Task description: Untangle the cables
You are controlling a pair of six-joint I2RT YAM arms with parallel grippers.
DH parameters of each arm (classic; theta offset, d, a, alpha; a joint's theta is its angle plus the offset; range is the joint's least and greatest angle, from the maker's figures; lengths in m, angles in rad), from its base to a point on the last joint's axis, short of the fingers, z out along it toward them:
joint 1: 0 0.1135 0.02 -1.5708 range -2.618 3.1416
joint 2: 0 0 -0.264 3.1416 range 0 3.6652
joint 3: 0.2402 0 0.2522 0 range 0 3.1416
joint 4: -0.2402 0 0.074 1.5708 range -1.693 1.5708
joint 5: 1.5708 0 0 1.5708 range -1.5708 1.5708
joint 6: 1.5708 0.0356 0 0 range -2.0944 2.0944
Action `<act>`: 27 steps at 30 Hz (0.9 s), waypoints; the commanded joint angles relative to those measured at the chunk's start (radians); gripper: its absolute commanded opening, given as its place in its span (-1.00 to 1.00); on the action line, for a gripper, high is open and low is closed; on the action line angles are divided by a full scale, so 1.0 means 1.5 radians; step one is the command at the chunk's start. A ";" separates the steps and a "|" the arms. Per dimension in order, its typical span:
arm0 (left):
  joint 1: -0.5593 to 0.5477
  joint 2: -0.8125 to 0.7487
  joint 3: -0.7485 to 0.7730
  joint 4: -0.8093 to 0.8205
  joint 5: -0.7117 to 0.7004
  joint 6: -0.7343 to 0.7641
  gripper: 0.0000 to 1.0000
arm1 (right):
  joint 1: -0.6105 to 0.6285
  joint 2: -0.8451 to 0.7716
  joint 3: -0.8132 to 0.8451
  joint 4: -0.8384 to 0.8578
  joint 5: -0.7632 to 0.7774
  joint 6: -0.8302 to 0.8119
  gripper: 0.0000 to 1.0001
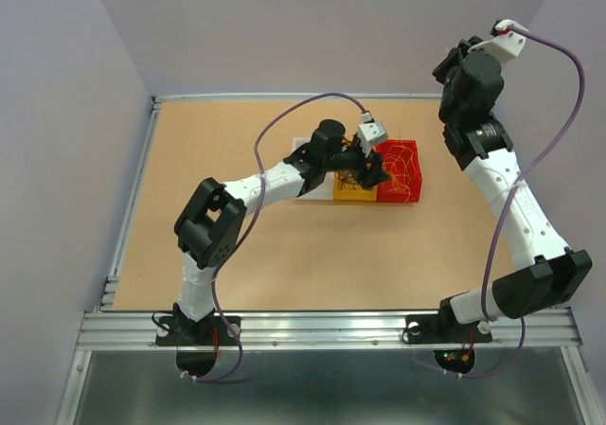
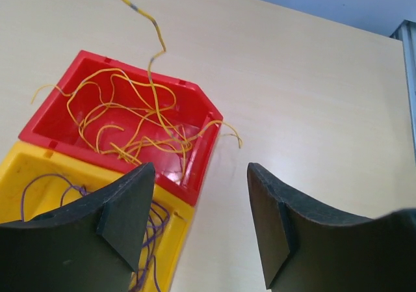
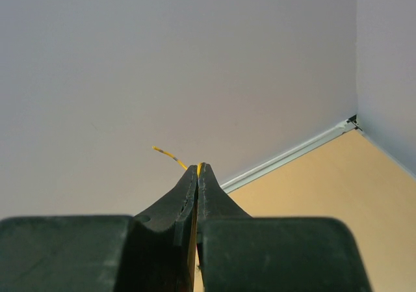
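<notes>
Loosely, curly hair-thin yellow cables (image 2: 140,150) sprawl in a glossy red bin (image 2: 198,165)

The red bin (image 2: 201,155) has yellow-orange wires (image 2: 130,126) in it. The yellow bin (image 2: 16,175) has purple-blue wires (image 2: 45,178). One long wire (image 2: 155,41) is yellow with short grey bands along it. The tabletop (image 2: 312,97) is a light tan, plain, with no pattern. My left hand (image 2: 199,172) is matte black. My right hand (image 3: 197,168) is black too, and the wire end (image 3: 168,154) at its tip is yellow with darker bands. The wall (image 3: 162,58) is pale grey-lilac. The arm hoses (image 1: 327,96) are lavender.
</notes>
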 commanded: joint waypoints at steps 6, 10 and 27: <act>-0.003 0.149 0.216 -0.076 -0.038 -0.013 0.42 | -0.006 -0.032 -0.010 0.049 -0.019 0.014 -0.99; -0.004 0.197 0.276 -0.093 -0.053 -0.024 0.31 | -0.006 -0.036 -0.009 0.049 -0.018 0.007 -0.99; -0.013 0.126 0.231 -0.032 0.029 -0.114 -1.00 | -0.007 -0.129 -0.142 0.050 0.002 0.003 -0.99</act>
